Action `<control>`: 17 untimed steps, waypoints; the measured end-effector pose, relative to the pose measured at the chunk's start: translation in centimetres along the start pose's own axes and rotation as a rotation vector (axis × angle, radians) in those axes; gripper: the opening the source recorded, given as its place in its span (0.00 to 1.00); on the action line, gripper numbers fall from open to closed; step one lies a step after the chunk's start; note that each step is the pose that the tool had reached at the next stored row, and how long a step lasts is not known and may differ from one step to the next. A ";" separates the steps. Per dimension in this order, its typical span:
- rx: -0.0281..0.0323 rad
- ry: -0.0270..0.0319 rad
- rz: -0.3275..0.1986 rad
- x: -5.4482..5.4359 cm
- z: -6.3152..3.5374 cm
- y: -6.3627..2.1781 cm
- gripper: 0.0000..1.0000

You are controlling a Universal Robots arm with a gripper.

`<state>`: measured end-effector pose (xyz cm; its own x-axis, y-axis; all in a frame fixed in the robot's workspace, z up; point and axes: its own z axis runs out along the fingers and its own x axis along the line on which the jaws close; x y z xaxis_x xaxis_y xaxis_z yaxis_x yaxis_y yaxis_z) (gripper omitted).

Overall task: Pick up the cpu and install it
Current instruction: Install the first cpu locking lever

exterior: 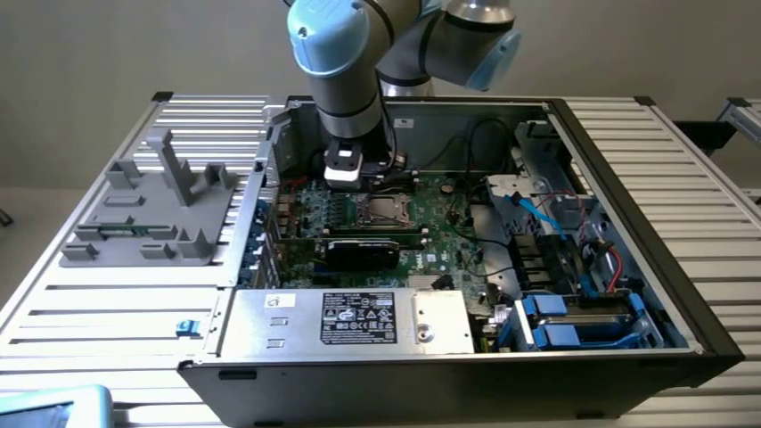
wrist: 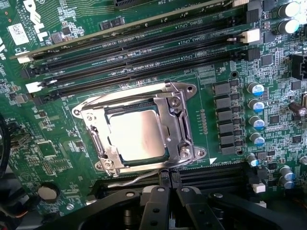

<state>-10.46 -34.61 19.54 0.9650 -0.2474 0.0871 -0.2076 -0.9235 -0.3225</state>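
Observation:
The cpu [wrist: 136,134] is a small square chip with a shiny silver-beige top. It lies flat inside the metal-framed socket [wrist: 184,120] on the green motherboard [wrist: 48,153]. My gripper [wrist: 169,178] is shut with nothing between its black fingers, and it hangs just above the board beside one edge of the socket. In the exterior view the arm reaches down into the open computer case [exterior: 618,205]; the gripper [exterior: 360,185] is right behind the socket, where the cpu [exterior: 383,212] shows as a pale square.
Long memory slots [wrist: 134,52] run past the socket and a row of capacitors [wrist: 256,112] stands beside it. A grey fixture with upright posts [exterior: 155,205] sits outside the case on the exterior view's left. A power supply [exterior: 345,321] and blue drive bays [exterior: 571,316] line the near side.

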 end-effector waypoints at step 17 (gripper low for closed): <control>-0.0011 0.0059 0.018 -0.3 -0.48 -0.04 0.11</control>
<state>-10.81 -34.65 19.98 0.9602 -0.2653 0.0870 -0.2247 -0.9193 -0.3231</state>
